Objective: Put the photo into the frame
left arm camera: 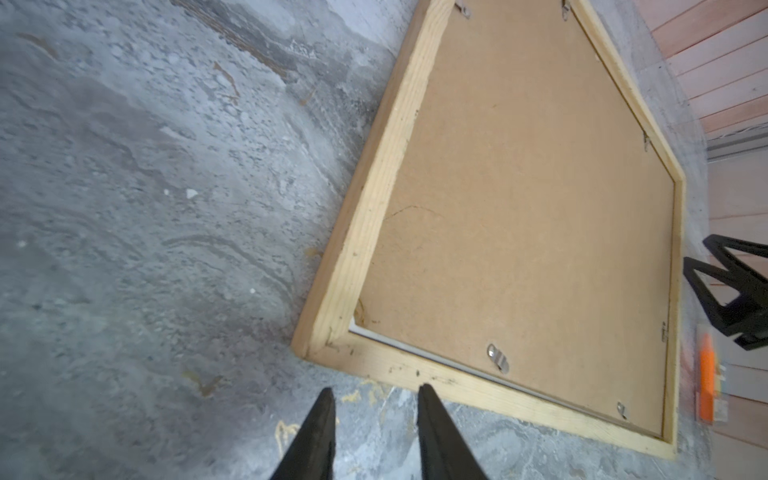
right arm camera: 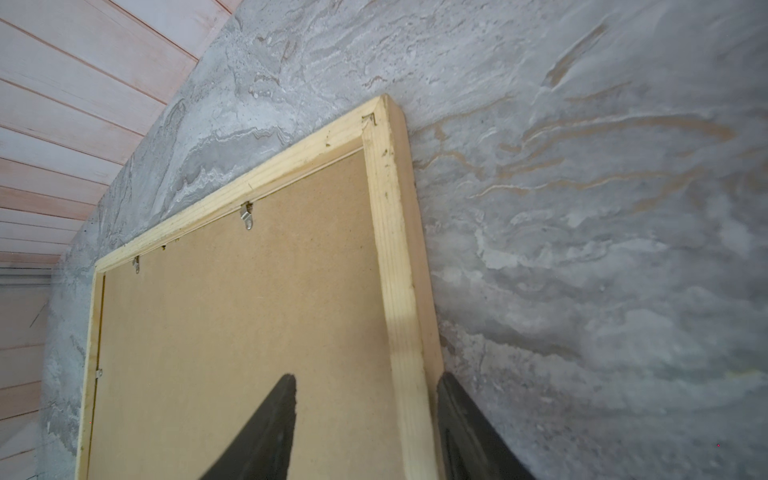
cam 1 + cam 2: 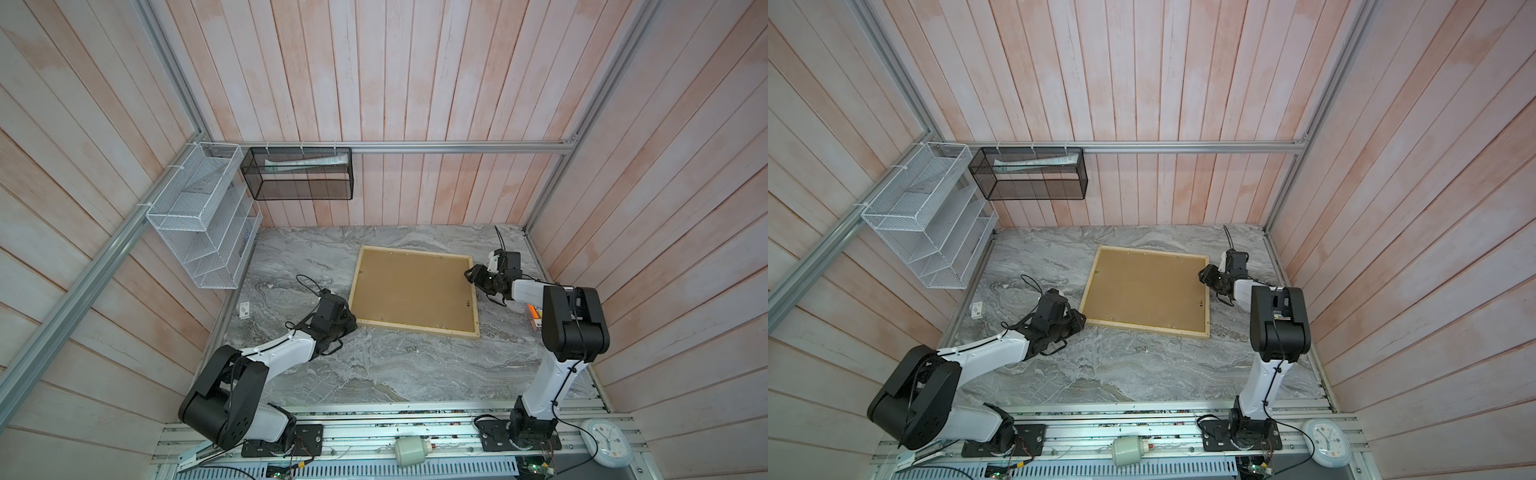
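- Marble table (image 3: pixel 374 374): the frame (image 3: pixel 413 291) lies flat on it, back upward and slightly askew to the table's edges.
- Frame, handling (judged): pale wood rails, rigid, probably light but broad, so a lift from one side would lever and swing. The rails are thin and offer a narrow bite. Best hold is across a rail, one finger inside and one outside, ideally with both arms on opposite sides.
- Backing board (image 1: pixel 519 208): brown fibreboard seated inside the rails. It looks thin and likely flexes if pried from one corner.
- Right gripper (image 2: pixel 368 376): at the frame's right rail, fingers parted and straddling it, one over the board, one against the rail's outer face. The inner finger stands clear of the rail, so nothing is clamped.
- Left gripper (image 1: pixel 376 388): just off the frame's near-left corner, fingers moderately parted, bare table between them, holding nothing.
- Metal clips (image 1: pixel 497 358): small tabs along the frame's inner edge, lying over the board. They are fiddly and must be swung aside before the board will lift.
- White sliver (image 1: pixel 386 338): shows under the board at the frame's near-left corner. Whether it is a mat or a print edge, I cannot tell.
- The photo: not visible in any view. It may be under the board or out of view.
- Orange object (image 1: pixel 706 382): beyond the frame's right rail, blurred and unidentifiable.
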Robot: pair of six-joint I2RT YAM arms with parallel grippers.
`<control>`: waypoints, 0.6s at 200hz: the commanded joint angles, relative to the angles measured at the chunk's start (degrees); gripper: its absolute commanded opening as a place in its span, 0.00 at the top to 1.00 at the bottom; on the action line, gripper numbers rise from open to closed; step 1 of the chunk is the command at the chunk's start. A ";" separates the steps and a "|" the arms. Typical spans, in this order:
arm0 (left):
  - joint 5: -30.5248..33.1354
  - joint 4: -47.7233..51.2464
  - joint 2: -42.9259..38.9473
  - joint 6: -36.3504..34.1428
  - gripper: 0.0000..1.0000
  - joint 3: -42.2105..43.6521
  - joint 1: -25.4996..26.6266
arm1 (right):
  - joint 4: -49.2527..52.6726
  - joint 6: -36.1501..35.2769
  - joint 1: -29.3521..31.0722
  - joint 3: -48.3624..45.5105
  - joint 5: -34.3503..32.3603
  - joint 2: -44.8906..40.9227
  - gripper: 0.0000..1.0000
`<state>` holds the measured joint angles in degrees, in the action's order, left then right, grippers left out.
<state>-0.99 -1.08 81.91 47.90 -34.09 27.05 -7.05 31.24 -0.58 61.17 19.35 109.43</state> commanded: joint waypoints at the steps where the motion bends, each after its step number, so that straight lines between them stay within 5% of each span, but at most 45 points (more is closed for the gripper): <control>1: 0.47 -1.71 2.58 1.50 0.64 -2.03 1.24 | 1.12 -0.83 -0.47 0.04 1.54 0.71 0.45; 120: -1.29 0.02 13.06 -4.31 0.64 -12.16 1.03 | -3.16 -0.58 -0.56 -10.90 10.67 -4.75 0.47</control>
<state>-1.89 -1.32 93.47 46.46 -43.51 28.40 -10.02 30.22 -1.32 53.87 27.40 107.24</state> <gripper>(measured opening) 0.363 0.539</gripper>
